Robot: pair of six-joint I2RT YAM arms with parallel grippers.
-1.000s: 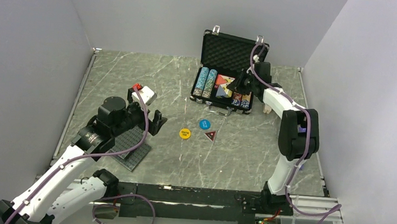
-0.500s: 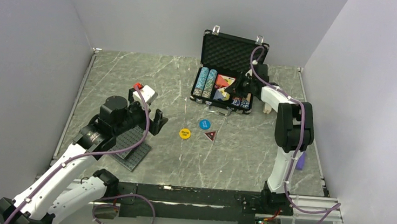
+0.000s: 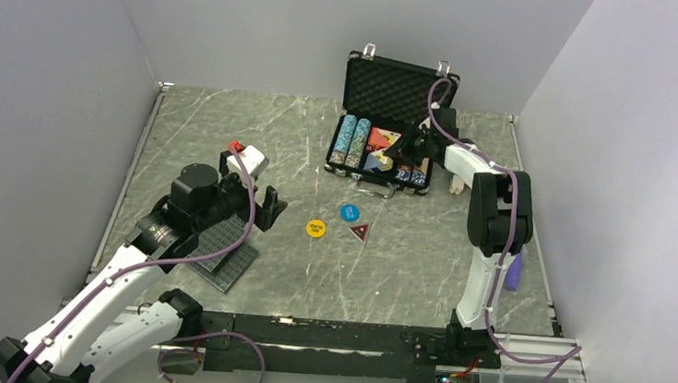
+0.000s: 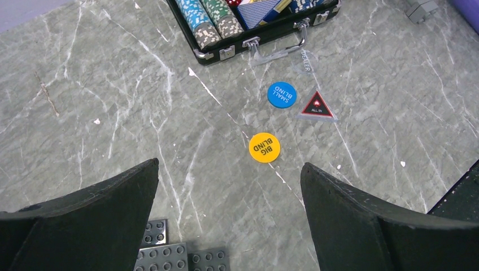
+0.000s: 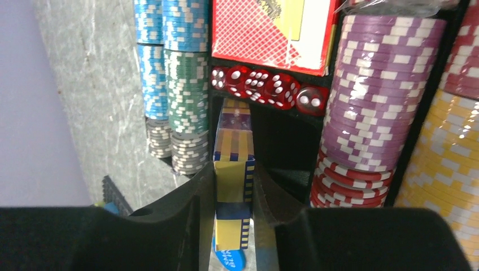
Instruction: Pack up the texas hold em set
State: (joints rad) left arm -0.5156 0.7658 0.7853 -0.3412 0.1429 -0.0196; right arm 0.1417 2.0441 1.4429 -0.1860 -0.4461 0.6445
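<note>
The black briefcase (image 3: 383, 172) stands open at the back of the table, its egg-crate foam lid upright. It holds chip rows (image 5: 169, 73), a red card deck (image 5: 271, 28) and a row of red dice (image 5: 265, 87). My right gripper (image 3: 410, 147) is over the case. In the right wrist view it (image 5: 233, 169) is shut on a blue-and-yellow card deck (image 5: 233, 147) standing on edge in the middle compartment. The yellow (image 3: 315, 228), blue (image 3: 349, 213) and red-triangle (image 3: 359, 232) buttons lie on the table in front of the case. My left gripper (image 4: 229, 166) is open and empty, short of the yellow button (image 4: 264, 147).
Dark grey studded plates (image 3: 224, 251) lie under my left arm. A purple object (image 3: 514, 270) lies near the right edge. A clear dealer button (image 4: 302, 59) lies by the case handle.
My right arm has swung its elbow further in toward the case, and the gripper has moved slightly down. The left arm has not moved.
</note>
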